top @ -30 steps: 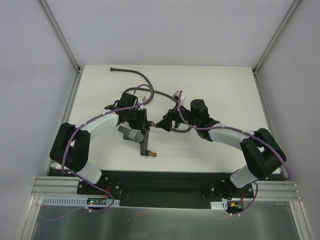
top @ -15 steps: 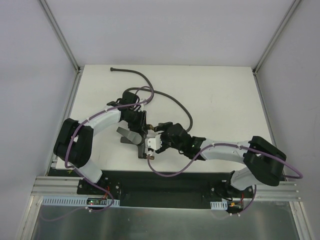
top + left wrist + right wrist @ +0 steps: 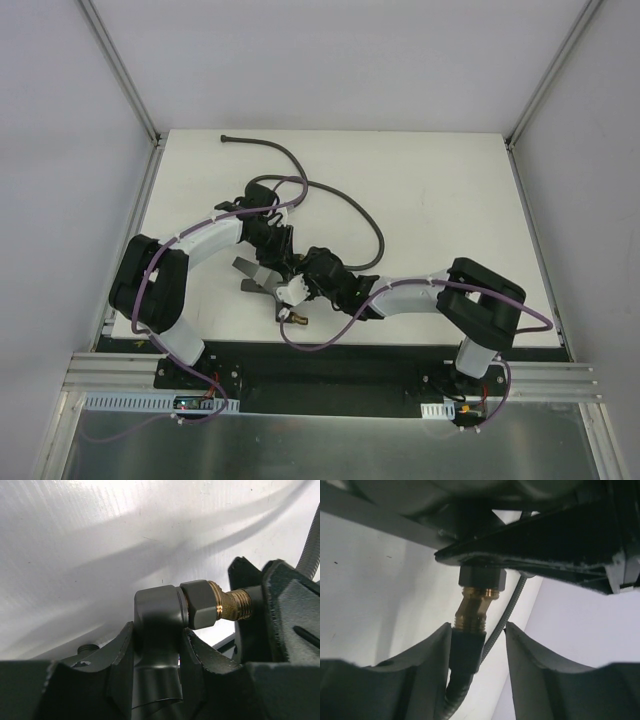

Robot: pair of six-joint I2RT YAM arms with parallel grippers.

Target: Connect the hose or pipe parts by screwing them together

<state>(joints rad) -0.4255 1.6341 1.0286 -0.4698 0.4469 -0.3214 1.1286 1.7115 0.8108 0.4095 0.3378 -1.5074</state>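
My left gripper [image 3: 157, 630] is shut on the dark grey body of the forked fitting [image 3: 156, 611], holding it above the white table [image 3: 440, 190]. One brass threaded end [image 3: 232, 605] sticks out to the right. In the top view the left gripper [image 3: 283, 262] and the fitting [image 3: 252, 268] sit left of centre. The long grey hose [image 3: 340, 195] curves from the far left corner to my right gripper [image 3: 300, 285]. In the right wrist view the hose's dark end nut [image 3: 467, 650] meets the fitting's brass thread [image 3: 475, 610]. My right gripper [image 3: 479, 625] stands open around the nut: the left finger touches it, the right finger is apart.
A purple cable [image 3: 320, 343] loops from the right arm over the table's near edge. The black base plate [image 3: 330, 375] and a metal rail [image 3: 110, 375] run along the front. White walls with metal posts [image 3: 120, 70] close in the left, back and right.
The right arm has swung left and nearer, bringing its wrist under the fitting. Its jaws have narrowed around the hose nut. The hose now lies in a wider arc. The left arm barely moved.
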